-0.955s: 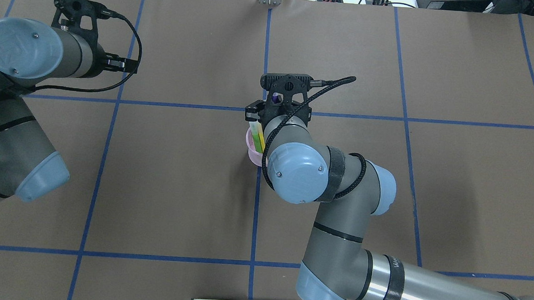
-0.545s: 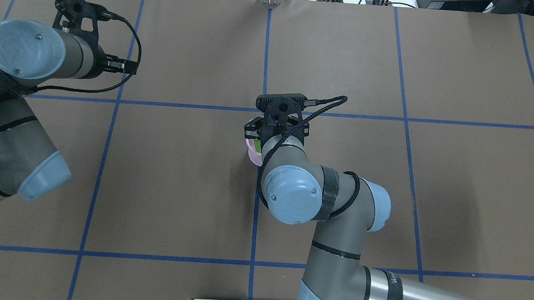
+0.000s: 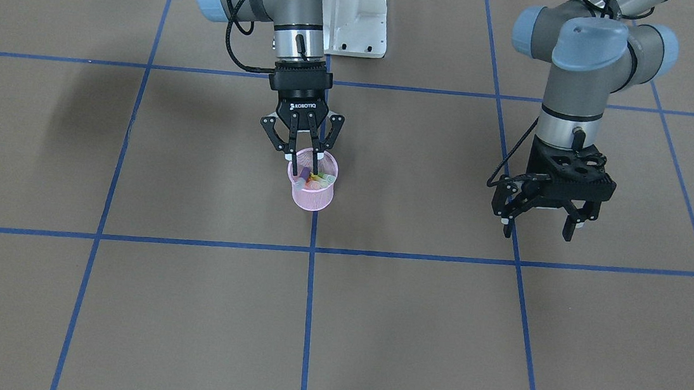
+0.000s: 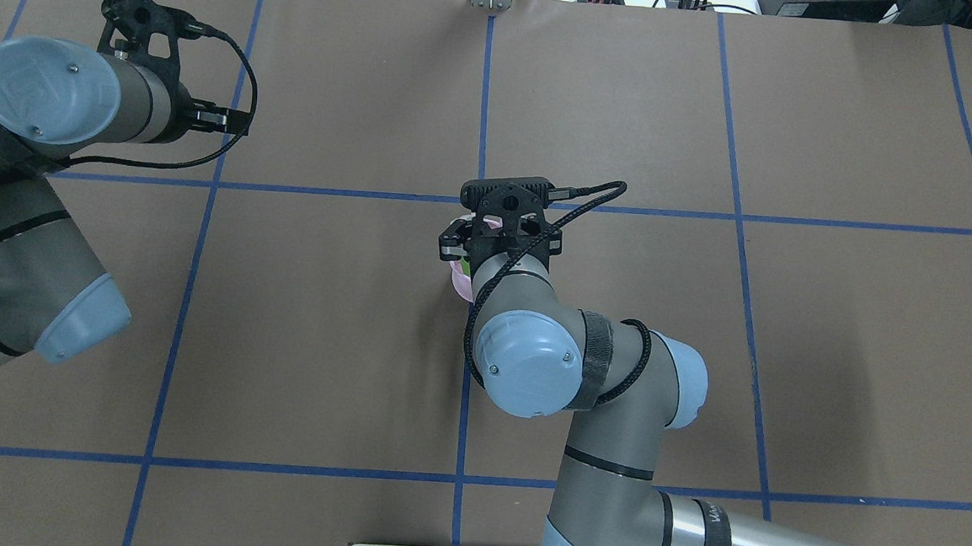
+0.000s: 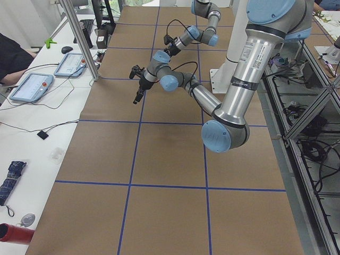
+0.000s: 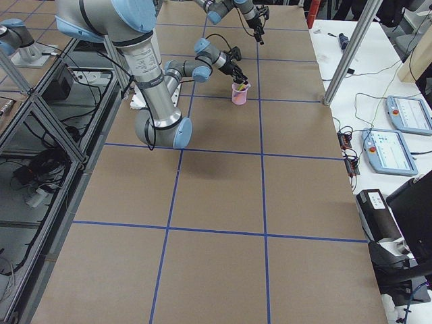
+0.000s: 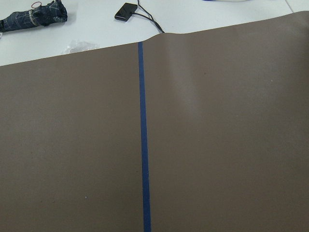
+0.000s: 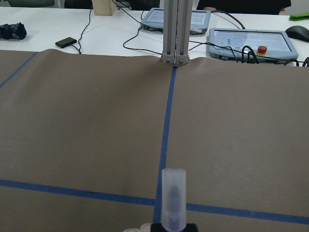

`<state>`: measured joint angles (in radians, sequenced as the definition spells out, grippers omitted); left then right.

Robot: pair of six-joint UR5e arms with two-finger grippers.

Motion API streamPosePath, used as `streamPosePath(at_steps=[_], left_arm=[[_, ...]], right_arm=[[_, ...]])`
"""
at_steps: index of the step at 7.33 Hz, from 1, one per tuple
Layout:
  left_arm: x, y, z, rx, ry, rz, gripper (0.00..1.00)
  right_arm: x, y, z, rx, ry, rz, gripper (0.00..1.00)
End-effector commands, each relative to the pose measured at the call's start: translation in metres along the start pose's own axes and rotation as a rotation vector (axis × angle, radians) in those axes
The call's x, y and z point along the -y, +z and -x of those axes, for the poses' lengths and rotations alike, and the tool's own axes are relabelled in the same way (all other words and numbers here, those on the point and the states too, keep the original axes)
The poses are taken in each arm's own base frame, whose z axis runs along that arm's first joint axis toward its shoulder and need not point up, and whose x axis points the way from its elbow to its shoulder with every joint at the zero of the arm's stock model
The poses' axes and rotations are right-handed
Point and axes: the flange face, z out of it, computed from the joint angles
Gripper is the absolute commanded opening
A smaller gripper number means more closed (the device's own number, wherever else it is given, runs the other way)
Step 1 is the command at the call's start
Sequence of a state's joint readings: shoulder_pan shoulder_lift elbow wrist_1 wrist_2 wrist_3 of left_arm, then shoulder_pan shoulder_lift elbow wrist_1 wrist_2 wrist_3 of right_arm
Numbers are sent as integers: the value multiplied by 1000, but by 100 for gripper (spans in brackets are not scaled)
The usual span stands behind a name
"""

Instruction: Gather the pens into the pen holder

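Near the middle of the table (image 3: 118,326), upright on a blue tape line (image 3: 308,318) running from the robot's edge to the far edge: pink pen holder (image 3: 311,199). Inside, leaning together, whitish caps up: other pens (image 3: 318,179), with orange, green and yellow showing.

Directly over its mouth: right tool (image 3: 307,156), pointing down, fingers opening to let go of the purple pen (image 8: 174,198). In the overhead view, holder almost wholly hidden under the right wrist, only a pink sliver showing.

Toward the table's left end and far edge, well apart from the holder: left tool (image 3: 538,229), fingers spread wide, hovering over brown paper.

Past the far edge, on a white surface: aluminium post (image 8: 176,29), control tablets (image 8: 251,38), folded umbrella (image 7: 34,14), small black box (image 7: 126,10) with cable.
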<state>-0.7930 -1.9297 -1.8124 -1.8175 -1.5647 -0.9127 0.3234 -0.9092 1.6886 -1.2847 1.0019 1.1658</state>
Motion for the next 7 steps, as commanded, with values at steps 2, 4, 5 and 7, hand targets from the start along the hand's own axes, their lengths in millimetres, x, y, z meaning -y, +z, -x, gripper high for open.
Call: streamPosePath(at_steps=[2,4,5,7], left_arm=[[13,-2,14,3,28,-15,99],[41,-8,57,-64,92,92,99],[52,-10,85,-84,135,167,99],[70,-18,130,20,312,332,100]], right_arm=[[55,-22,-11,93,69,88,100],[109,-32,-57,49,88,274,100],[137,-36,-91,-9,79,370,100],[184,-33,-169,-110,-52,535,100]])
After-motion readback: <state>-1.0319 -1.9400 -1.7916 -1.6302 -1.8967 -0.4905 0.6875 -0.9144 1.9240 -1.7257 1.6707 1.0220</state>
